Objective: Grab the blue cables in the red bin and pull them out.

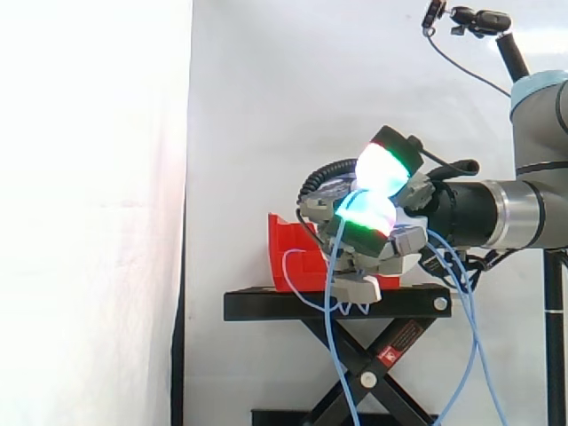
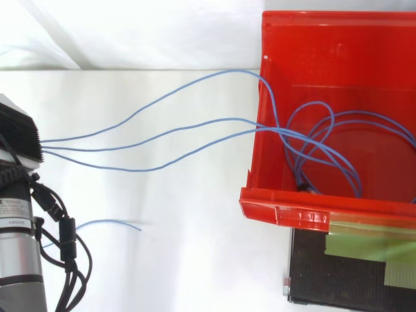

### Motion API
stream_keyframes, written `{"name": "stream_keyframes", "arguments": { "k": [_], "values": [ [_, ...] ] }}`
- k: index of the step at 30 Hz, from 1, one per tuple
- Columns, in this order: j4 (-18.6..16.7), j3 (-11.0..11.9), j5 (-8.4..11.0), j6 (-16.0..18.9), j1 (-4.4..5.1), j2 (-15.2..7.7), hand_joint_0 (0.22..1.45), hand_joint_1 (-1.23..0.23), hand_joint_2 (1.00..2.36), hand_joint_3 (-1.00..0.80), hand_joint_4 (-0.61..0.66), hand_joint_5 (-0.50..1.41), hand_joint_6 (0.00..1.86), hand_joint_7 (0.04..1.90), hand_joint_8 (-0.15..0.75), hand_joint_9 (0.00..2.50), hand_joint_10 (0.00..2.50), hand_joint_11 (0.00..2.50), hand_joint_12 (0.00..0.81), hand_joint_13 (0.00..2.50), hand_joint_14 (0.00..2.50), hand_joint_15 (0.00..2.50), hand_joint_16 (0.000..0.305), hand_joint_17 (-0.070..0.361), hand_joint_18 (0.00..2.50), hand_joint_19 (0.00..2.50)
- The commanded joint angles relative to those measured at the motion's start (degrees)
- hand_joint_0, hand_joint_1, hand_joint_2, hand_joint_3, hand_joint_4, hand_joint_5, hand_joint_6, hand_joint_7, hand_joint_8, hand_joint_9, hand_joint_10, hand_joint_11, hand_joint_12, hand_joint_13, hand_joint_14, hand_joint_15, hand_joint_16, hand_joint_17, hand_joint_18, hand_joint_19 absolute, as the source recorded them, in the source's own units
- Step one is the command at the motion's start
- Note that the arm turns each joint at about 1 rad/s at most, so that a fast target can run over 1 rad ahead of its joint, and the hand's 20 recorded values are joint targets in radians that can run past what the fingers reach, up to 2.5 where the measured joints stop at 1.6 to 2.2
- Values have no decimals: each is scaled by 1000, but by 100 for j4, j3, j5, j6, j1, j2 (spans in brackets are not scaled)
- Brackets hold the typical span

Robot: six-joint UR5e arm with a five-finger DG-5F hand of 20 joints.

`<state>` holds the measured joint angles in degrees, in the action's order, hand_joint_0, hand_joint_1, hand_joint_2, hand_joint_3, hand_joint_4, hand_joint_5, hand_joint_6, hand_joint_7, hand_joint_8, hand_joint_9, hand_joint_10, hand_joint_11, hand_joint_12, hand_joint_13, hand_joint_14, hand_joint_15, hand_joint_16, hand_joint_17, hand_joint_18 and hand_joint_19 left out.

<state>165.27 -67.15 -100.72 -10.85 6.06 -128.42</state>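
Observation:
A red bin [image 2: 312, 211] stands on a black stand, seen at the right in the top view and as the red bin [image 1: 288, 257] behind the hand in the side view. Several blue cables [image 2: 162, 133] coil inside the bin, cross its left wall and stretch left to my hand [image 2: 18, 133]. In the side view my hand [image 1: 390, 244] hovers well in front of the bin and the stand, fingers curled round the strands. Loops of the blue cables [image 1: 333, 328] hang below it past the stand. One loose cable end [image 2: 120, 223] lies near the arm.
The black scissor stand [image 1: 337, 304] carries the bin; its top [image 2: 338, 273] shows taped below the bin's front lip. A white curtain hangs behind. A camera on a bracket [image 1: 470, 19] sits above the arm at the upper right.

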Motion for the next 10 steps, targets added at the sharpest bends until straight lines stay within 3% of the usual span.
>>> {"name": "stream_keyframes", "arguments": {
  "k": [1, 10],
  "values": [
    [-4, 0, 0, 0, 0, 1, 1058, -1014, 1012, -417, 51, 553, 1600, 129, 324, 972, 291, 1359, 308, 1152, 2500, 293, 40, 89, 1000, 933],
    [-4, 0, 0, 0, 0, 1, 1058, -1014, 1012, -417, 50, 554, 1594, 136, 324, 983, 290, 1353, 312, 1153, 2500, 297, 39, 89, 1010, 943]
  ]
}}
